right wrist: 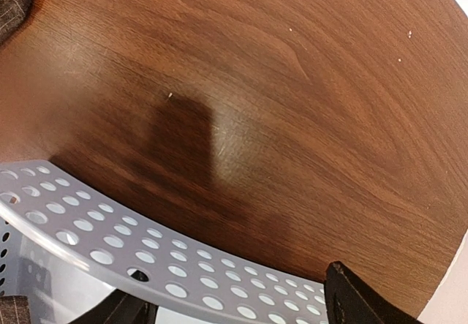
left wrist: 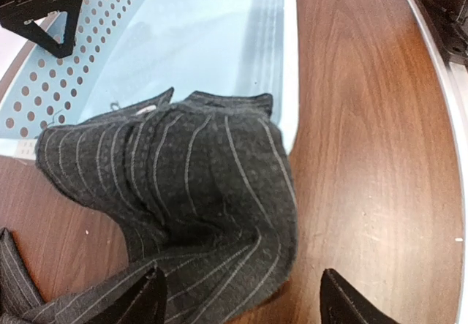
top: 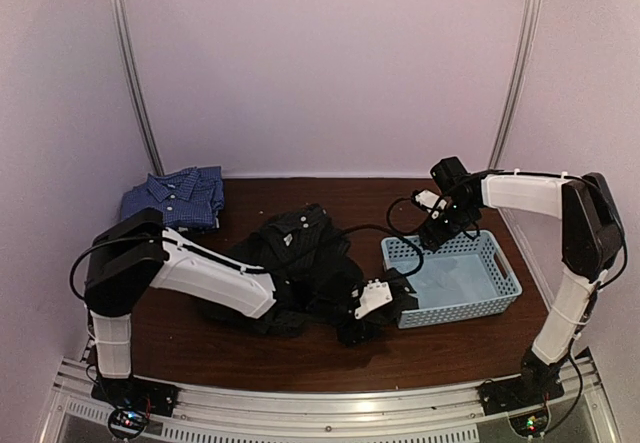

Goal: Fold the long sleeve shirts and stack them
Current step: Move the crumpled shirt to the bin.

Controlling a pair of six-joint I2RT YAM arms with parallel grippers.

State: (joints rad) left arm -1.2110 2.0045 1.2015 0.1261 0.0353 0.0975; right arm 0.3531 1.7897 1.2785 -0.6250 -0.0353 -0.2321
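Black pinstriped shirt (top: 295, 253) lies crumpled just left of the light blue basket (top: 462, 314), one end draped over its left rim. The blue checked shirt (top: 175, 198) sits folded well left of the basket. Left gripper (left wrist: 243, 284) hovers wide above that end, holding nothing. Right gripper (right wrist: 234, 298) gapes empty over the basket's far rim. Likely the spreading step: next, regrasp the end and draw it clear.

White arms (top: 215, 278), black joints (top: 590, 223), cables (top: 372, 227)
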